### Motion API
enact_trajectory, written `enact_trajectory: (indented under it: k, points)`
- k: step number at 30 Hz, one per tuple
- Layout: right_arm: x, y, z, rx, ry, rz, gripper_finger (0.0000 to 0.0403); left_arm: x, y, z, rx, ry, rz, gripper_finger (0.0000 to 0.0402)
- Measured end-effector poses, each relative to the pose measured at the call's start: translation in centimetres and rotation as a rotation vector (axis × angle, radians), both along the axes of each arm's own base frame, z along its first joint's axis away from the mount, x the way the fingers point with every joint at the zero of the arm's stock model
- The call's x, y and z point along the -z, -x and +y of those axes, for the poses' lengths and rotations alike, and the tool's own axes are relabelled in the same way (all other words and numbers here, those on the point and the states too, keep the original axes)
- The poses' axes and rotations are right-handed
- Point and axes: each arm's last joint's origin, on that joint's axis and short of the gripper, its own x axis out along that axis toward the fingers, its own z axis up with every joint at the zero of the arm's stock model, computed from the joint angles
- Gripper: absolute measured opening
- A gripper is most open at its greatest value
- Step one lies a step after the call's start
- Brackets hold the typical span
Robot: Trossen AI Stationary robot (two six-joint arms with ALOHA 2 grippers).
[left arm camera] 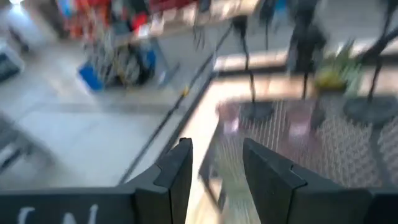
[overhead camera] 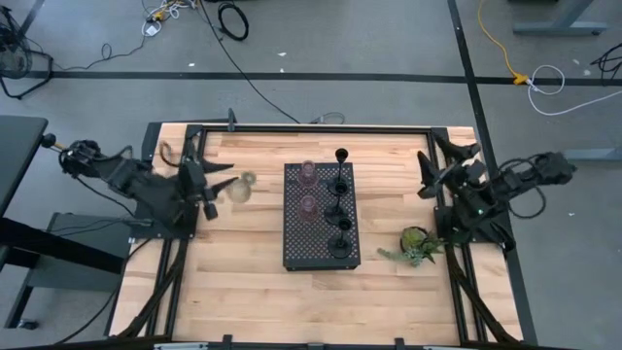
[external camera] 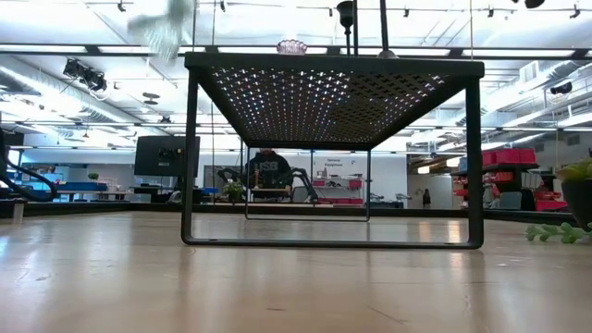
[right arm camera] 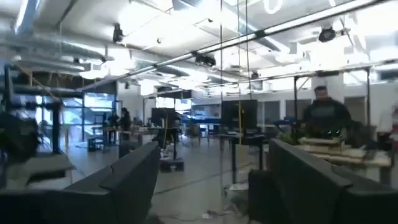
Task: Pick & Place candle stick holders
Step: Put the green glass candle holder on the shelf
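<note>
A black perforated tray (overhead camera: pixel 301 248) stands mid-table. On it are two pinkish glass cups (overhead camera: pixel 308 173) and a row of black stemmed holders (overhead camera: pixel 340 185); the low view shows one cup (external camera: pixel 291 46) and a stem (external camera: pixel 347 23) on top. A pale greenish glass cup (overhead camera: pixel 240 187) is blurred in the air left of the tray, high up in the low view (external camera: pixel 166 28), at the tips of my left gripper (overhead camera: pixel 222 187). My right gripper (overhead camera: pixel 428 175) stands open at the table's right edge, holding nothing (right arm camera: pixel 211 162). My left gripper is half shut with the greenish cup's left side (overhead camera: pixel 234 188) at its fingertips. It comes from the table's left, nearly level. The cup is lifted clear of the table. The wrist view is blurred and shows the cup only faintly between the fingers (left arm camera: pixel 180 168), so the hold cannot be told.
A small green plant sprig (overhead camera: pixel 418 243) lies near the table's right edge, also low at the right in the low view (external camera: pixel 564 231). A black frame (overhead camera: pixel 311 127) rims the table. Bare wood lies near of the tray and to its left.
</note>
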Motion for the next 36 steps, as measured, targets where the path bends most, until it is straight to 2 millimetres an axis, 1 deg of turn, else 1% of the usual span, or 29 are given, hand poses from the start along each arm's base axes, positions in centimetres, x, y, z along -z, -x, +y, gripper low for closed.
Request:
enact_trajectory:
  k: [2, 4, 5, 7, 10, 13, 16, 19, 23, 29, 32, 36]
  points:
    - [0.2, 0.7, -0.8, 0.03, 0.002, 0.041, 0.0299, -0.3, 0.4, 0.6, 0.04, -0.032, -0.085, 0.0144]
    - [0.2, 1.5, -1.6, 0.039, 0.003, 0.039, 0.0299, 0.1, 0.8, 1.1, 0.129, -0.06, -0.171, 0.0144]
    - [0.3, 2.0, -1.9, 0.026, 0.013, 0.038, 0.0299, 0.6, 1.0, 1.4, 0.152, -0.075, -0.201, 0.0145]
    - [0.7, 2.7, -2.3, 0.002, 0.008, 0.053, 0.0299, 1.8, 1.6, 2.1, 0.137, -0.092, -0.226, 0.0145]
    - [2.0, 3.0, -2.4, -0.097, 0.004, 0.124, 0.0299, 4.0, 2.4, 2.8, 0.117, -0.063, -0.226, 0.0145]
    - [3.3, 2.9, -2.4, -0.154, -0.037, 0.198, 0.0299, 5.6, 2.8, 2.8, 0.22, -0.007, -0.236, 0.0145]
    - [4.0, 2.6, -2.3, -0.151, -0.055, 0.253, 0.0299, 6.6, 2.8, 2.7, 0.235, 0.015, -0.23, 0.0145]
    - [4.2, 2.2, -2.3, -0.138, -0.055, 0.273, 0.0299, 7.6, 2.6, 2.7, 0.214, 0.023, -0.194, 0.0145]
    - [4.3, 1.8, -2.3, -0.15, -0.055, 0.29, 0.0299, 8.5, 2.3, 2.6, 0.213, 0.041, -0.191, 0.0145]
    - [4.8, 1.2, -2.2, -0.164, -0.063, 0.325, 0.0299, 9.8, 1.9, 2.3, 0.268, 0.09, -0.174, 0.0145]
    - [4.8, 1.2, -2.2, -0.159, -0.05, 0.337, 0.0299, 10.4, 1.8, 2.3, 0.26, 0.15, -0.18, 0.0145]
    - [4.8, 1.2, -2.2, -0.163, -0.061, 0.328, 0.0299, 12.4, 1.5, 2.2, 0.238, 0.212, -0.144, 0.0145]
